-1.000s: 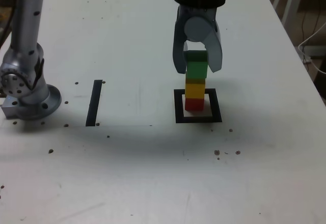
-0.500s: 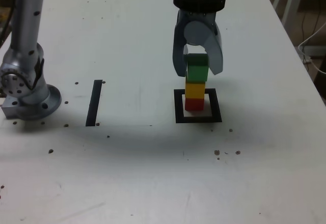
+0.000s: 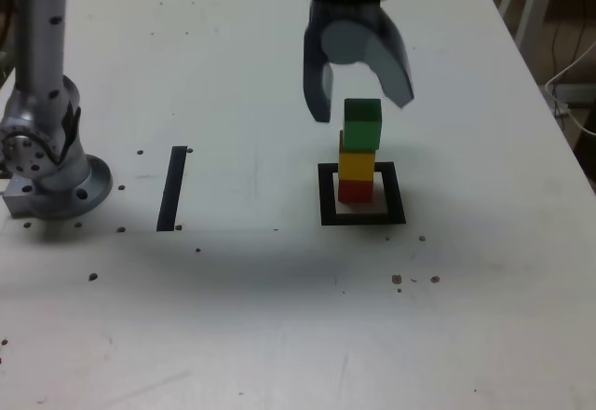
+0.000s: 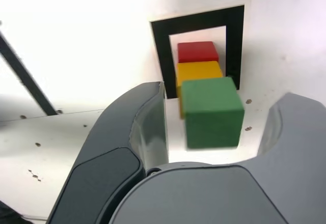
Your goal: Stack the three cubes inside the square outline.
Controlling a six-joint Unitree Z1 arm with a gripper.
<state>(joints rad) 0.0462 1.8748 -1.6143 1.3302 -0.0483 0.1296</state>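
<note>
Cubes are being borne in one column inside the square outline [image 3: 395,193], with the red cube [image 3: 355,191] at the bottom, the yellow cube [image 3: 357,165] between and the green cube [image 3: 362,125] on top. Nothing is being gripped by the gripper [image 3: 362,112], its jaws being held apart; stacking is seemingly being completed, with only clearance being left.

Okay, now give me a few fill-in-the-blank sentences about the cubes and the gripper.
The top cube is ____.
The cube in the middle is ____.
The bottom cube is ____.
The gripper has its jaws ____.

Missing words: green; yellow; red; open.
</note>
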